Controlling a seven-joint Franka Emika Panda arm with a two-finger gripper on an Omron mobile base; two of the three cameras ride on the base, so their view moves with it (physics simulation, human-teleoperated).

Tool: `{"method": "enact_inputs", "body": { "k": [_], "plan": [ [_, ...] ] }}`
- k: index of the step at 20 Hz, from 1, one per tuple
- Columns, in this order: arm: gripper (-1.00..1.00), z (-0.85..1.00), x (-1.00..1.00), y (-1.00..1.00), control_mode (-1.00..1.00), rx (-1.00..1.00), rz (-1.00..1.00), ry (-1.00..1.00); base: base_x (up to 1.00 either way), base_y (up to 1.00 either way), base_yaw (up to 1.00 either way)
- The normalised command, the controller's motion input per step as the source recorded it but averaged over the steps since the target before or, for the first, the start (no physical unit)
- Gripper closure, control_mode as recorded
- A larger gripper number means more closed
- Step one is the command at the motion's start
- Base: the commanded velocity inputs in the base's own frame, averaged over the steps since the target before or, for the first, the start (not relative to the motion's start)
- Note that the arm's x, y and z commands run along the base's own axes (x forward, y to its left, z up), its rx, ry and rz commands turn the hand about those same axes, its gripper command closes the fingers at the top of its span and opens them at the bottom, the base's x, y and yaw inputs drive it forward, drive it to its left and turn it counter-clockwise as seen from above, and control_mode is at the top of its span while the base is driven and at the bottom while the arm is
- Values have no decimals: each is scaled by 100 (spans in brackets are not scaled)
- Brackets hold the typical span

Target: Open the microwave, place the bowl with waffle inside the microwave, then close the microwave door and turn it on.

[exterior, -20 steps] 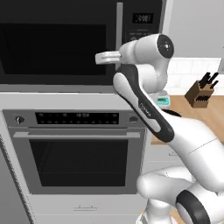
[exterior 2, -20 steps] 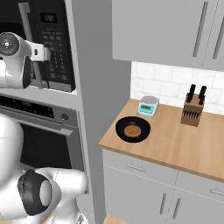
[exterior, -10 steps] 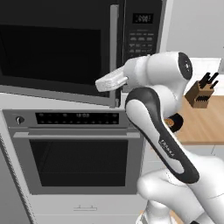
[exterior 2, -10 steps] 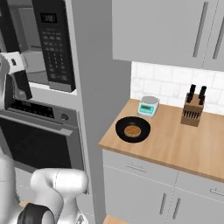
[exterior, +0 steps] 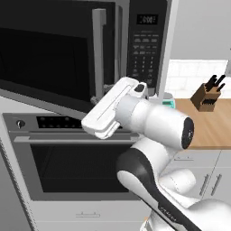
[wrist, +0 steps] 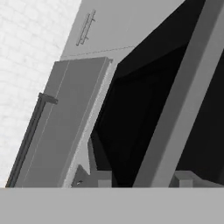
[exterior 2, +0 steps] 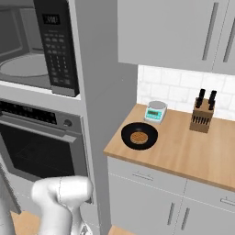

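Bowl with waffle (exterior 2: 139, 136): round, black (shallow), on wooden counter (exterior 2: 193, 149).

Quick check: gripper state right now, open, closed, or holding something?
Gripper: open, beside the edge of the opened microwave door, not closed on it.

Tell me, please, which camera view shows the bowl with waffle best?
The right base view: the bowl with waffle sits in plain sight on the wooden counter, beside the small scale. In the left base view the arm stands before that stretch of counter; the hand view faces the microwave door.
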Motion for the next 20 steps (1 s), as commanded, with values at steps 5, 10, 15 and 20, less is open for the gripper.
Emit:
{"method": "enact_inputs", "body": {
  "k": [5,10,15,20],
  "plan": [
    [100,-49,-64,100,-100,-33,10,13,0,0,0],
    [-100,-13,-78,100,-100,-36,8,29,0,0,0],
    [-100,0,-100,95,-100,-33,1,29,0,0,0],
    [-100,15,-100,10,-100,-6,-11,12,0,0,0]
  ]
}}
